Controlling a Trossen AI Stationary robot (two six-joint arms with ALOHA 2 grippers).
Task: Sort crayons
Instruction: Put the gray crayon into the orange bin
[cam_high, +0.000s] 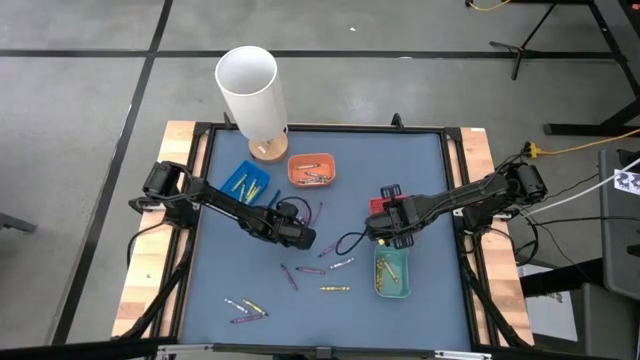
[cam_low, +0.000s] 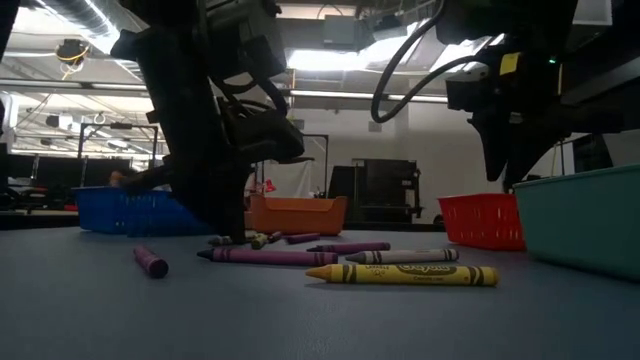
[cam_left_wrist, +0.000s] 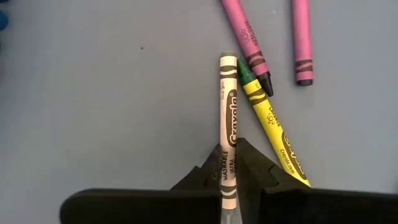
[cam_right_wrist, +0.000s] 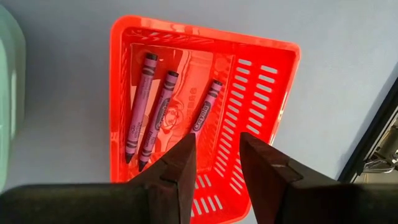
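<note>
Left wrist view shows the left gripper (cam_left_wrist: 229, 163) pinching a white crayon (cam_left_wrist: 228, 106) mid-frame, while the right gripper (cam_right_wrist: 217, 165) hangs spread over the red tray (cam_right_wrist: 261, 81).

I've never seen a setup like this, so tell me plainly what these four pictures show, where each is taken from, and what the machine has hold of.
It is a robot with two dark jointed arms working over a grey-blue table. One picture looks straight down from above, one looks level across the tabletop, and two come from cameras on the arms' wrists. Small thin wax crayons lie loose on the table, with blue, orange, red and green plastic trays around them. The left gripper is shut on a white paper-wrapped crayon lying beside a yellow one. The right gripper hangs open and empty above the red slotted tray, which holds three purple crayons.
</note>
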